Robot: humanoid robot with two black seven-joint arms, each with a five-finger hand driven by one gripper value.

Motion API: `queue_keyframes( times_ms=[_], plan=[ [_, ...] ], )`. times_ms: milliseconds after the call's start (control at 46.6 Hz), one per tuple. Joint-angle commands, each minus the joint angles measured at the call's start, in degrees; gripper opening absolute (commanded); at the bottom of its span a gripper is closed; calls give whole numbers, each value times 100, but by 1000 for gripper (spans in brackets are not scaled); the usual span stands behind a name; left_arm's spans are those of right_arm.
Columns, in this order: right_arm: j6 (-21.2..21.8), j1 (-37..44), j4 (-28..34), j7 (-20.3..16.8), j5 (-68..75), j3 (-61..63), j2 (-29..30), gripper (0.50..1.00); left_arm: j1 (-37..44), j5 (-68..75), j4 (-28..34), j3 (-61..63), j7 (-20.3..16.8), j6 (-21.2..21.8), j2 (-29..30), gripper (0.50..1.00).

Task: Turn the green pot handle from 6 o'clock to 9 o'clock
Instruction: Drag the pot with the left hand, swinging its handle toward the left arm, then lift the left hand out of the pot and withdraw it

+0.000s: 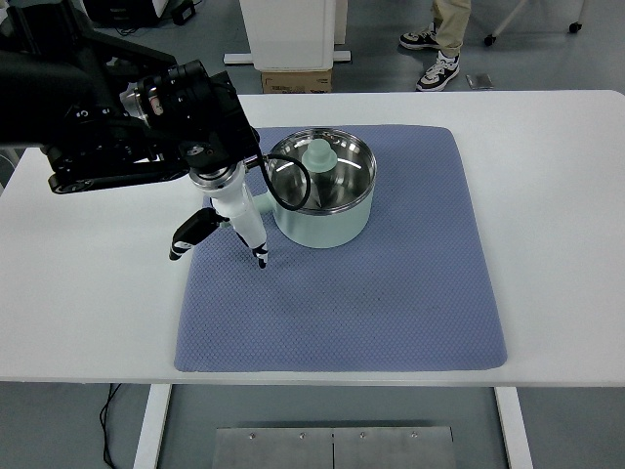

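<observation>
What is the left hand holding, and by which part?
The left hand holds nothing; it is open beside the pot's handle, which sticks out to the lower left.

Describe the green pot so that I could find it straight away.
On the white table lies a blue-grey mat. The green pot stands on the mat's far left part, beside the robot's left hand. It is the only vessel there: pale mint outside, shiny steel inside.
</observation>
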Motion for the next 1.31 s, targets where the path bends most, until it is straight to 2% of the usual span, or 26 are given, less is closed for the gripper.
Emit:
queue_keyframes(
  times_ms=[0,343,923,1181,1288],
  plan=[
    [0,-1,-2,0,0,0,0,1000,7,10,56,118,-1,36,-1,1000],
    [0,-1,-2,0,0,0,0,1000,7,19,232,417,8,265,-1,1000],
    [0,-1,-2,0,0,0,0,1000,25,125,566,742,254,554,-10,1000],
    [0,-1,-2,8,0,0,0,1000,-2,98,469,760,228,563,-10,1000],
    [0,-1,-2,8,0,0,0,1000,-98,98,171,707,210,546,-10,1000]
  ],
)
